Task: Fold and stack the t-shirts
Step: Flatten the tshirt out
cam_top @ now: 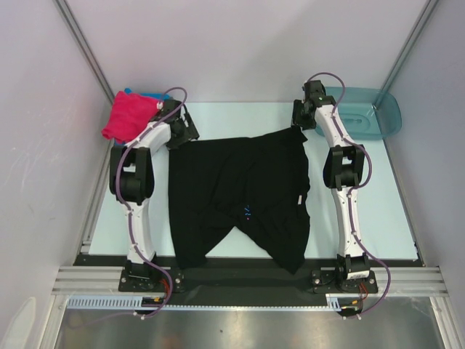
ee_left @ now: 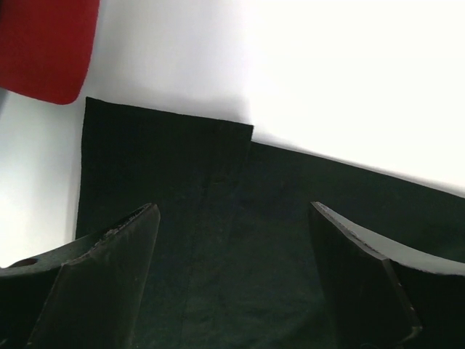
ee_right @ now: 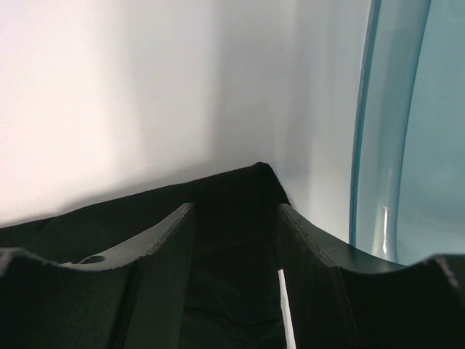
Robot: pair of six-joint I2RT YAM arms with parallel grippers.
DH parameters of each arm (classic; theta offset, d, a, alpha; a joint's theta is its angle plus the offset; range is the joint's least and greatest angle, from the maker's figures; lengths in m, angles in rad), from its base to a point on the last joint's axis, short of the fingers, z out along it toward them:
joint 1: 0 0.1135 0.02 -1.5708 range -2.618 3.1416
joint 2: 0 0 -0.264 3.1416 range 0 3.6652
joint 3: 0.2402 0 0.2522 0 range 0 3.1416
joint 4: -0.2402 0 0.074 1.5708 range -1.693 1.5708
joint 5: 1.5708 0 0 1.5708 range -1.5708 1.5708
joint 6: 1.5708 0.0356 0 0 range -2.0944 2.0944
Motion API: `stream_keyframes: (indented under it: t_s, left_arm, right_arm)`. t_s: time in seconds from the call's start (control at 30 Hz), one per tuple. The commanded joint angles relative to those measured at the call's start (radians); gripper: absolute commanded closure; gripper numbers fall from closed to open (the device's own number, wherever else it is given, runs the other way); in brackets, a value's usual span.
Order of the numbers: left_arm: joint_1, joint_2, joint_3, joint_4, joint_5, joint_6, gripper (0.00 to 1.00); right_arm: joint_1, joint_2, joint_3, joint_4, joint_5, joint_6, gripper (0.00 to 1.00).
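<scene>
The large black t-shirt lies spread on the table, with a small blue-white print near its middle. My left gripper is at its far left corner. In the left wrist view it is open wide just above the black cloth. My right gripper is at the far right corner. In the right wrist view it is partly open, with the shirt's corner lying between the fingers. A folded magenta-pink shirt lies on a blue one at the far left, and shows as red cloth in the left wrist view.
A translucent teal plastic basin stands at the far right corner, close beside my right gripper; its rim also shows in the right wrist view. White walls enclose the table on three sides. The shirt's sleeves reach the near table edge.
</scene>
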Motion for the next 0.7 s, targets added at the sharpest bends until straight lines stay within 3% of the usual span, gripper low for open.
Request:
stream_keyframes:
  t_s: [0.0,0.13,0.3,0.33,0.43,0.67]
  left_arm:
    - [0.009,0.014,0.034,0.027,0.013,-0.017,0.11]
    - [0.009,0.055,0.080,0.004,-0.025,-0.025,0.14]
    - [0.008,0.132,0.180,-0.059,-0.077,-0.016,0.25]
    - [0.008,0.148,0.206,-0.064,-0.100,-0.011,0.38]
    - [0.008,0.165,0.244,-0.081,-0.137,-0.003,0.54]
    - [0.006,0.198,0.275,-0.094,-0.151,0.009,0.60]
  right_arm:
    - [-0.045,0.027,0.018,-0.020,0.082,0.009,0.45]
    - [-0.041,0.019,-0.005,-0.019,0.070,0.014,0.45]
    - [-0.035,0.025,-0.008,-0.019,0.061,0.020,0.45]
    - [-0.033,0.025,-0.009,-0.019,0.056,0.023,0.46]
    - [-0.030,0.027,-0.018,-0.017,0.050,0.026,0.45]
    - [-0.028,0.047,-0.026,-0.013,0.044,0.034,0.46]
